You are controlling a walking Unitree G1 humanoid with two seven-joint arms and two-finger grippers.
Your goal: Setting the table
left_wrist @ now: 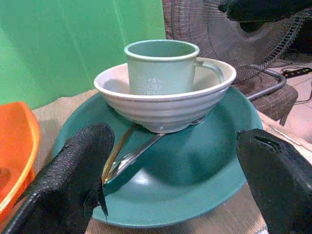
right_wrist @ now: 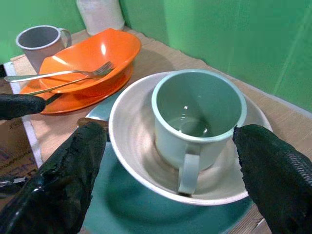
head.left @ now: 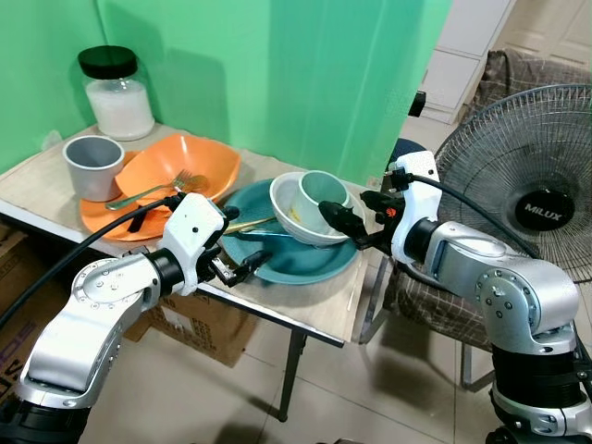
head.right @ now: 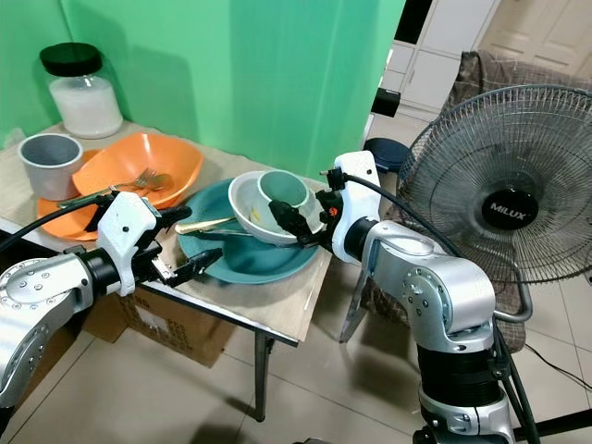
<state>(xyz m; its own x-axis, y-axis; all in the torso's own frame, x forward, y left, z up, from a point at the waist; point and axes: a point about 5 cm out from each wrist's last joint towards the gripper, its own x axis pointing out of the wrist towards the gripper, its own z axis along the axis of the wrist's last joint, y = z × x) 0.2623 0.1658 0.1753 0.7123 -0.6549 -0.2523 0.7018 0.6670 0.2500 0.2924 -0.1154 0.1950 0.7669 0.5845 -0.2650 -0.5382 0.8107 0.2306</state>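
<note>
green mug (right_wrist: 197,114) sits in white bowl (right_wrist: 131,146); right claw (right_wrist: 165,161) open around both.

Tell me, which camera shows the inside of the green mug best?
The right wrist view: it looks down into the mug, showing its bottom and handle. The left wrist view shows its side above the bowl. Both eye views show it small, partly behind the right gripper.

A green cloth (head.left: 277,74) hangs upper left. A fan (head.left: 532,176) stands right. The floor (head.left: 370,388) has pale tiles.
</note>
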